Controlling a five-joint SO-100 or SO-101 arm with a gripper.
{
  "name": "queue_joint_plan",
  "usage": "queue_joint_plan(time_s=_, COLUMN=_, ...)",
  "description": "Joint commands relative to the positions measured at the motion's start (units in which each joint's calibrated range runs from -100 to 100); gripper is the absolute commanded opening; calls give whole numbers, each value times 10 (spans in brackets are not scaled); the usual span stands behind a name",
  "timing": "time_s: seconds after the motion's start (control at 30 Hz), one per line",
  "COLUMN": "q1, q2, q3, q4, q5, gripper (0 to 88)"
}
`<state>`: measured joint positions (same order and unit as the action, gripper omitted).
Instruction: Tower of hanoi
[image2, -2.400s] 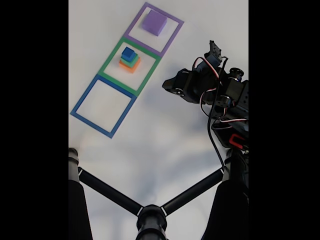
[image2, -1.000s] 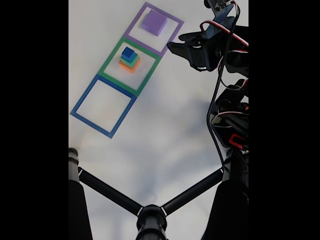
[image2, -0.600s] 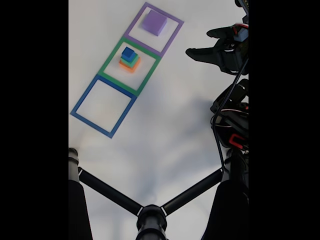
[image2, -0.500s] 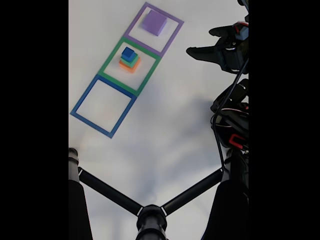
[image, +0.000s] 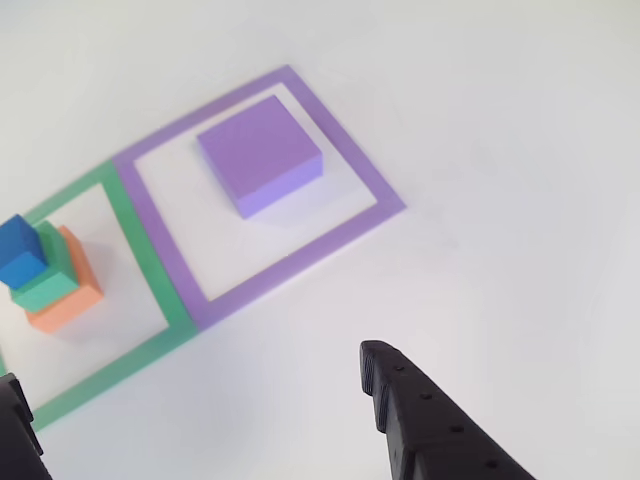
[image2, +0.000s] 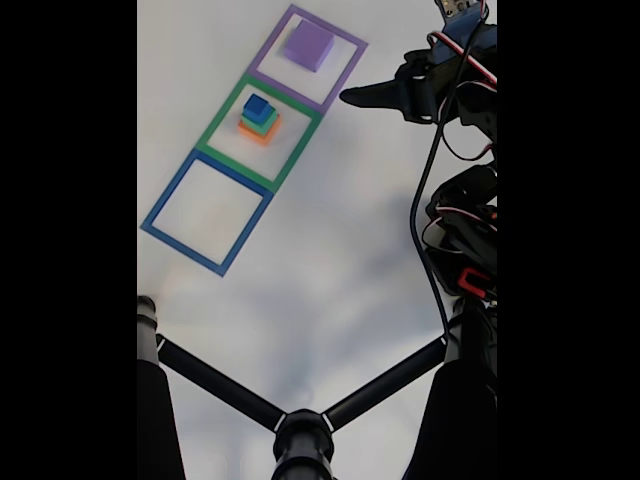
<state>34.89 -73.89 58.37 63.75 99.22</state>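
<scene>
You have the purple block (image: 262, 153), the biggest, lying flat and alone inside the purple tape square (image: 375, 185). Beside it, inside the green tape square (image: 150, 265), your other three blocks are stacked: the orange block (image: 68, 297) at the bottom, the green block (image: 45, 280) on it, and the small blue block (image: 20, 250) on top.

The purple block (image: 262, 153) is being shown lying alone inside the purple tape outline (image: 370, 180). In the adjoining green tape outline (image: 150, 290), the blue block (image: 20, 250) is being carried on the green block (image: 48, 285), itself stacked on the orange block (image: 72, 300). Two black fingers (image: 420, 420) are being held apart above the white table (image: 500, 120), touching nothing.
</scene>
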Motion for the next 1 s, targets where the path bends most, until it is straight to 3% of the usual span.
queue_joint_plan(time_s=0.0, q1=25, q2=-21, q3=86, q4=-107, q5=8, gripper=456)
queue_joint_plan(time_s=0.2, q1=35, q2=2, q3=200, q4=-266, q5=8, gripper=443)
queue_joint_plan(time_s=0.53, q1=32, q2=194, q3=328, q4=-648, q5=8, gripper=474)
queue_joint_plan(time_s=0.97, q1=60, q2=453, q3=336, q4=-942, q5=8, gripper=515)
